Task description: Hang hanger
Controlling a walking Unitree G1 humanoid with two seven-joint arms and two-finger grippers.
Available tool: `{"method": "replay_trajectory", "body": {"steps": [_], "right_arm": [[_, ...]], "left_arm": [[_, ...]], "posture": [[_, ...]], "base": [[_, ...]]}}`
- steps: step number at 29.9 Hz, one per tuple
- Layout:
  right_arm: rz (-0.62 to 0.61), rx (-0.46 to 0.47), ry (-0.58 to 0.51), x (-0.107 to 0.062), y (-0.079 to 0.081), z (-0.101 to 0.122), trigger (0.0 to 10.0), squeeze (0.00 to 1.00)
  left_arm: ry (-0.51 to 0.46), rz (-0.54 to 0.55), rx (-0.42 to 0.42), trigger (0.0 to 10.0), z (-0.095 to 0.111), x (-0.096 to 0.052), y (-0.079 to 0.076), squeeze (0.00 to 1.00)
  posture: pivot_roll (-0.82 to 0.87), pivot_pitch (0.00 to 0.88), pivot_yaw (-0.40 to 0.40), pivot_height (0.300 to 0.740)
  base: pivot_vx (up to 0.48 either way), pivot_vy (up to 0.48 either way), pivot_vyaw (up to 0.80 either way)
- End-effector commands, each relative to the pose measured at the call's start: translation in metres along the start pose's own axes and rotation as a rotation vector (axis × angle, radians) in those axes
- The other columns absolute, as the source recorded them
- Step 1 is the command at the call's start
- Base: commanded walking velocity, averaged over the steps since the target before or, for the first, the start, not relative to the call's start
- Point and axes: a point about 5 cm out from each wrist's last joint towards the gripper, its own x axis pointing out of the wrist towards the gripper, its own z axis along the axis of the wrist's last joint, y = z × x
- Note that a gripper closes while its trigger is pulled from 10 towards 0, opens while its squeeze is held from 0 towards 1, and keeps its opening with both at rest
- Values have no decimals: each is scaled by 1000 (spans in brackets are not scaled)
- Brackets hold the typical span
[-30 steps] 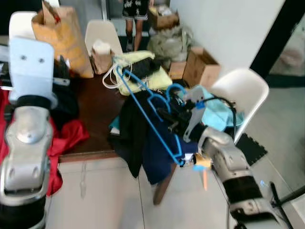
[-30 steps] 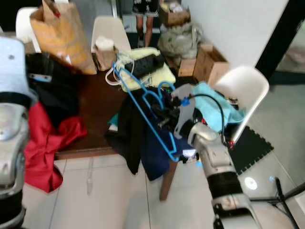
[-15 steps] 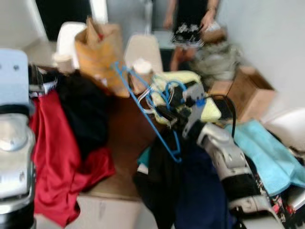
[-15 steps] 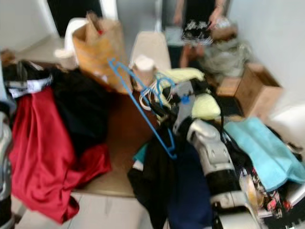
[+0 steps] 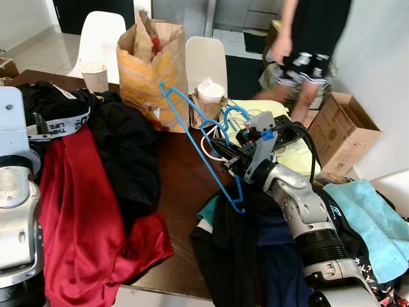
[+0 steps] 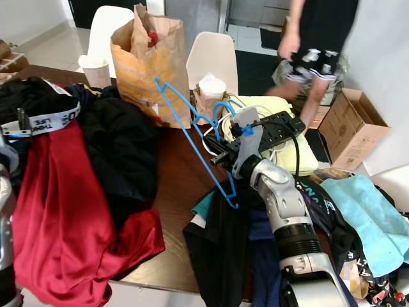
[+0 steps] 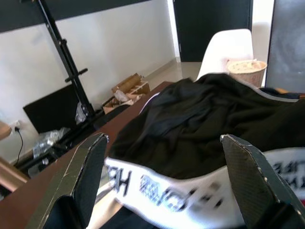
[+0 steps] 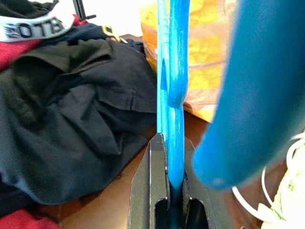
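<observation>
Far left: left end effector (image 7: 162,186) spread wide above a black garment (image 5: 124,144) with a white lettered band, holding nothing; red cloth (image 5: 77,217) draped over the desk (image 5: 182,192) edge beside it. Further along: a paper cup (image 5: 94,75), then a brown paper bag (image 5: 150,64) at the desk's far side. Centre: blue hanger (image 5: 203,142) raised over the desk, tilted, hook toward the right arm. Right end effector (image 5: 225,153) clamped narrow on 1 thin bar, plastic pinched between both black fingers (image 8: 151,191). Probably light, stiff, somewhat slick; best held near the hook to limit swinging. Far right: teal towel (image 5: 370,220), cardboard box (image 5: 342,131), a person walking.
</observation>
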Motion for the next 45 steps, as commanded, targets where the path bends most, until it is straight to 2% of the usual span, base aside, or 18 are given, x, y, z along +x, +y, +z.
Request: {"method": "replay_trajectory", "body": {"steps": [1, 5, 8, 13, 16, 17, 19, 20, 23, 25, 30, 33, 38, 45], "right_arm": [[-11, -14, 2, -1, -2, 0, 10000, 0], [-13, -15, -1, -1, -3, 1, 10000, 0], [-17, -17, -6, -2, -4, 4, 10000, 0], [-17, -18, -5, -2, -4, 4, 10000, 0], [-15, -20, -3, -2, -4, 4, 10000, 0], [-14, -22, -1, -2, -5, 4, 10000, 0], [-14, -22, -1, -2, -5, 4, 10000, 0], [-14, -24, 1, -2, -5, 4, 10000, 0], [-16, -28, 5, -3, -5, 5, 10000, 0], [-24, -38, 13, -6, -8, 5, 10000, 0], [-30, -43, 17, -7, -10, 6, 10000, 0], [-33, -45, 17, -8, -11, 6, 10000, 0], [-37, -55, 23, -8, -12, 7, 10000, 0], [-31, -61, 25, -6, -12, 8, 10000, 0]], "left_arm": [[-9, -20, 5, 10000, 1, 3, 1, 0], [7, -48, 20, 10000, -3, 5, 0, 0], [21, -135, 52, 10000, -7, 3, -9, 0], [4, -163, 71, 10000, -6, 2, -11, 0], [-2, -157, 94, 10000, -7, 2, -8, 0], [1, -134, 115, 10000, -10, 3, -1, 0], [1, -134, 115, 10000, -10, 3, -1, 0], [8, -114, 129, 10000, -16, 7, 6, 0], [15, -108, 132, 10000, -23, 11, 11, 0], [18, -109, 107, 10000, -29, 19, 18, 0], [21, -116, 103, 10000, -31, 24, 20, 0], [33, -125, 107, 10000, -33, 25, 20, 0], [93, -223, 105, 10000, -45, 21, 4, 0], [119, -302, 106, 10000, -49, 15, -7, 0]], "posture": [[67, 50, -79, 740], [64, 51, -78, 740], [60, 55, -82, 740], [60, 56, -83, 740], [58, 58, -86, 740], [58, 58, -86, 740], [58, 58, -86, 740], [50, 62, -88, 740], [41, 65, -88, 740], [28, 66, -87, 740], [25, 66, -88, 740], [24, 66, -87, 740], [10, 65, -94, 740], [12, 61, -102, 740]], "base": [[0, 0, 0], [0, 0, 0], [0, 0, 0], [0, 0, 0], [0, 0, 0], [0, 0, 0], [0, 0, 0], [0, 0, 0], [0, 0, 0], [0, 0, 0], [0, 0, 0], [0, 0, 0], [0, 0, 0], [0, 0, 0]]}}
